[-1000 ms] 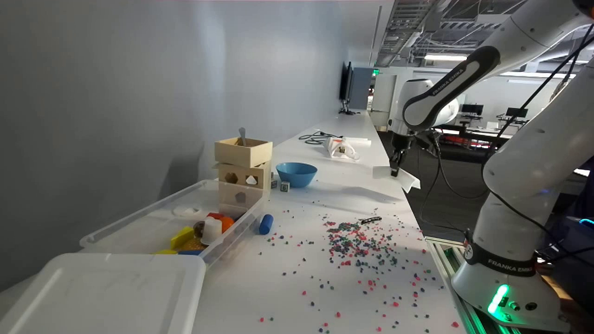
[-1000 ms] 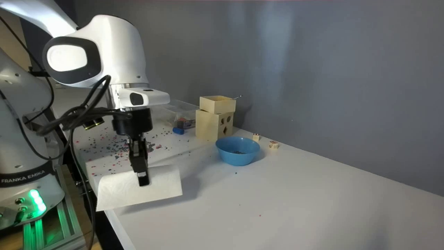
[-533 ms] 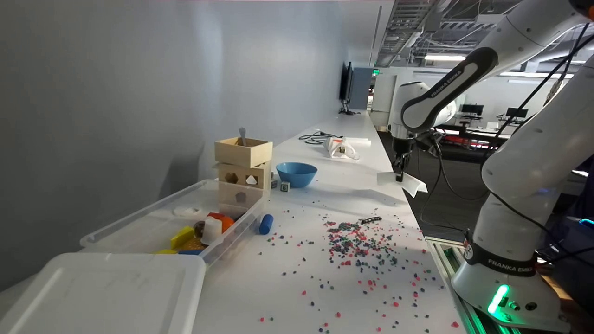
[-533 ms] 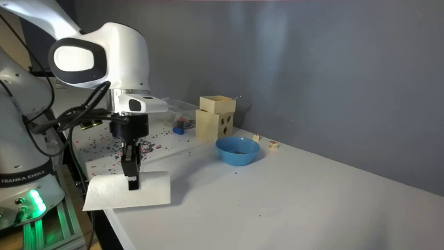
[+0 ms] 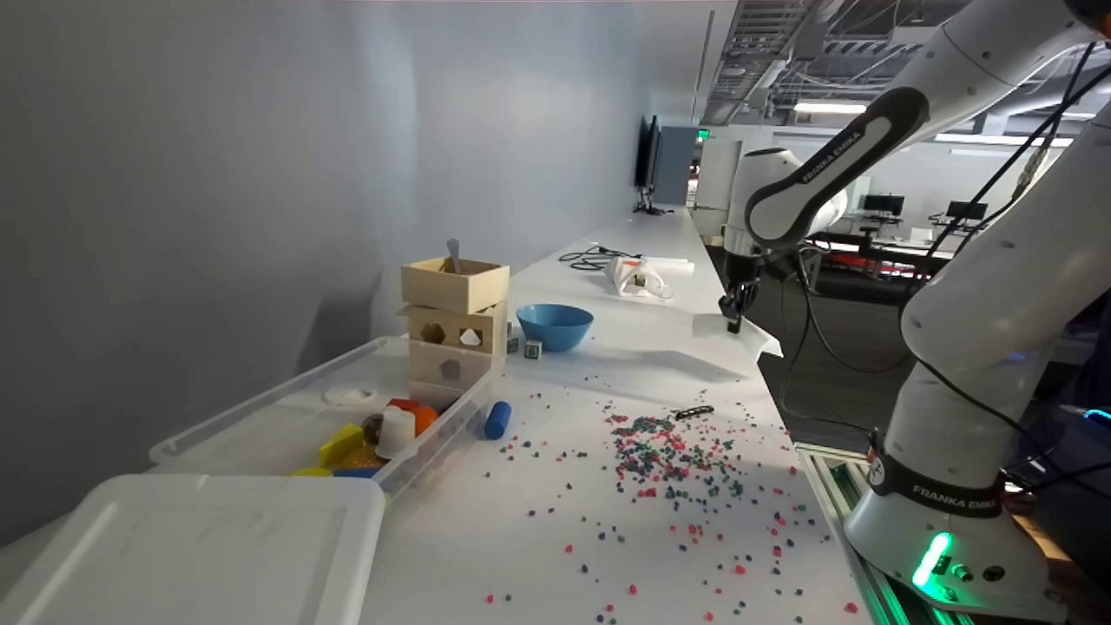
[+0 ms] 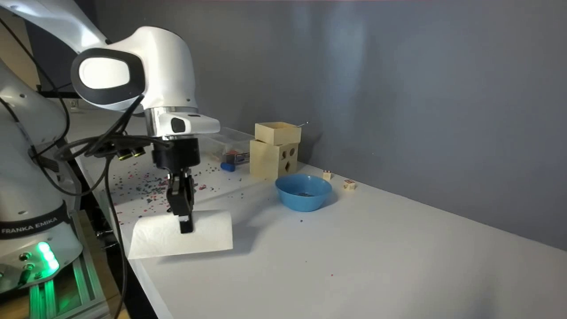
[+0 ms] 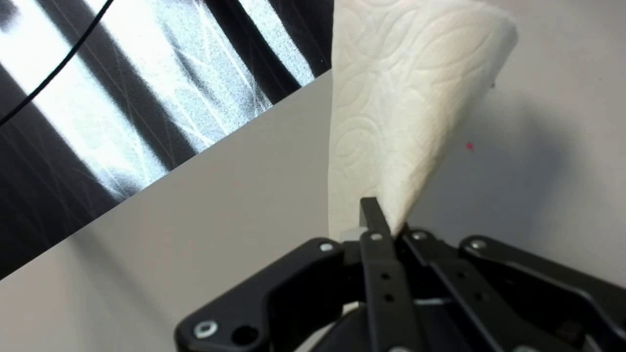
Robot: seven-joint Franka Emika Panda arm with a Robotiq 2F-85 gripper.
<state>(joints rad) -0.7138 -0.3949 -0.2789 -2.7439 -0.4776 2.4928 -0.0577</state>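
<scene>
You had the black two-fingered gripper (image 6: 186,225) clenched on an embossed white sheet of paper towel (image 6: 210,232) that hung just above the smooth white tabletop (image 6: 376,266), its long axis crossing the tabletop's edge, spread to both sides of the jaws.

Free room lies between tool (image 6: 186,227) and bowl (image 6: 303,203), which stands by the cubes (image 5: 533,349).
</scene>
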